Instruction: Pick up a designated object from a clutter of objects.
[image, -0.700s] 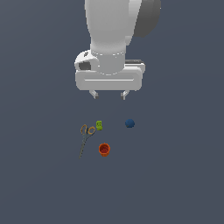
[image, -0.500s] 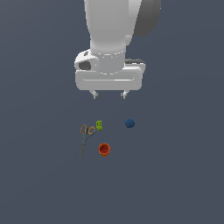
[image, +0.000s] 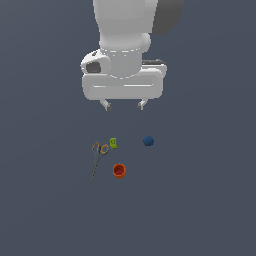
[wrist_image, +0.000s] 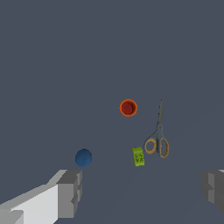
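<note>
The designated object, a small dark blue ball (image: 148, 141) (wrist_image: 83, 157), rests on the grey floor at the exterior view's right of the clutter. An orange-red cup (image: 119, 171) (wrist_image: 128, 107), a lime-green block (image: 113, 143) (wrist_image: 138, 156) and orange-handled scissors (image: 97, 156) (wrist_image: 158, 135) lie close by. My gripper (image: 123, 105) (wrist_image: 142, 194) hangs open well above these things, holding nothing. In the wrist view the ball sits just beyond one grey fingertip (wrist_image: 70, 192).
The white arm (image: 127, 40) fills the upper middle of the exterior view. A plain dark grey floor (image: 210, 200) spreads all around the four small items.
The gripper has shifted slightly toward the exterior view's left. The objects on the floor have not moved.
</note>
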